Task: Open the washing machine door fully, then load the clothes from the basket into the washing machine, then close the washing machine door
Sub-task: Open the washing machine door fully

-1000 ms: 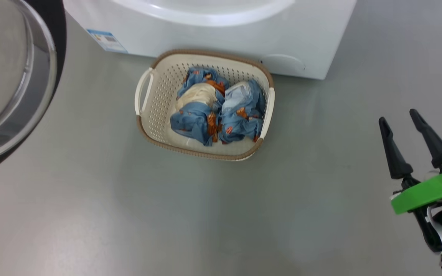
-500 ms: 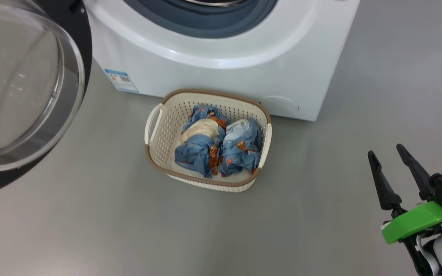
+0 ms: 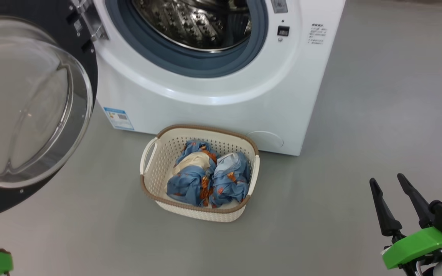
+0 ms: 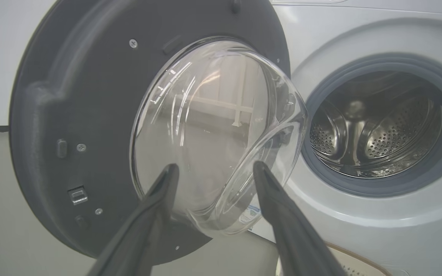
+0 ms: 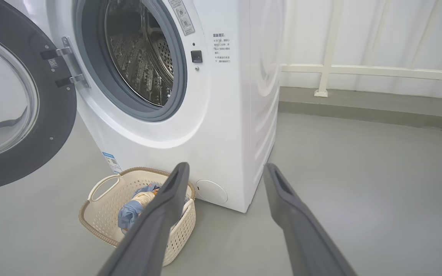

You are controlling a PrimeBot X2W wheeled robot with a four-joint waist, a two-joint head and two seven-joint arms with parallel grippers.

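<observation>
At the lower right of the head view the right gripper [image 3: 386,180] hangs with jaws spread, empty; the left gripper [image 4: 213,168] has jaws parted too, holding nothing. Mid-frame the basket [image 3: 205,129] sits on the grey floor [image 3: 320,214], the clothes [image 3: 209,180] inside, just before the washing machine [image 3: 213,111]. Upper left, the washing machine door [image 3: 25,103] stands swung wide

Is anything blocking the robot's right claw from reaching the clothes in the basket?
No, nothing visible does. Grey floor lies between the right gripper and the basket, and the clothes sit uncovered inside it. The washing machine door hangs open on the left, away from that path.
</observation>
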